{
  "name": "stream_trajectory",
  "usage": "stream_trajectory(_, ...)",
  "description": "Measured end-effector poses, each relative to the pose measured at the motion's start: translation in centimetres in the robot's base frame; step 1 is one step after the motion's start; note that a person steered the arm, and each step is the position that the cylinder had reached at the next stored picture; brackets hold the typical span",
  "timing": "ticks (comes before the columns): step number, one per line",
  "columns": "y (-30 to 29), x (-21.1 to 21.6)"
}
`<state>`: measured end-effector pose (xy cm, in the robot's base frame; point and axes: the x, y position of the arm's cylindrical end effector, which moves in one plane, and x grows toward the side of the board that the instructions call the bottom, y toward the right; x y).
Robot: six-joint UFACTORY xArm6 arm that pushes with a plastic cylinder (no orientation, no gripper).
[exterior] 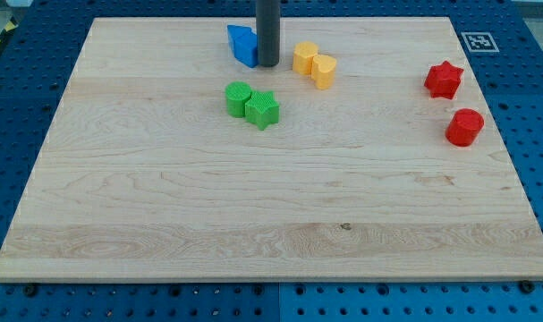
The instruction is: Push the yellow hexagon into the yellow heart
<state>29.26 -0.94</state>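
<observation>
The yellow hexagon [305, 57] and the yellow heart [324, 70] sit near the view's top centre, touching each other, the heart at the hexagon's lower right. My tip [267, 64] is down on the board just left of the hexagon, with a small gap between them. The rod stands right against a blue block [243, 45], partly hiding its right side.
A green round block [239, 97] and a green star [263, 109] touch each other below the tip. A red star [444, 80] and a red round block lie at the view's right. The wooden board [271, 224] is edged by blue pegboard.
</observation>
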Motion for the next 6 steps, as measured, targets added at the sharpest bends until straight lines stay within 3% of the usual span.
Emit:
stream_trajectory(2, -0.3, -2.2)
stream_trajectory(4, 4.1, -2.2)
stream_trajectory(6, 5.6, 1.2)
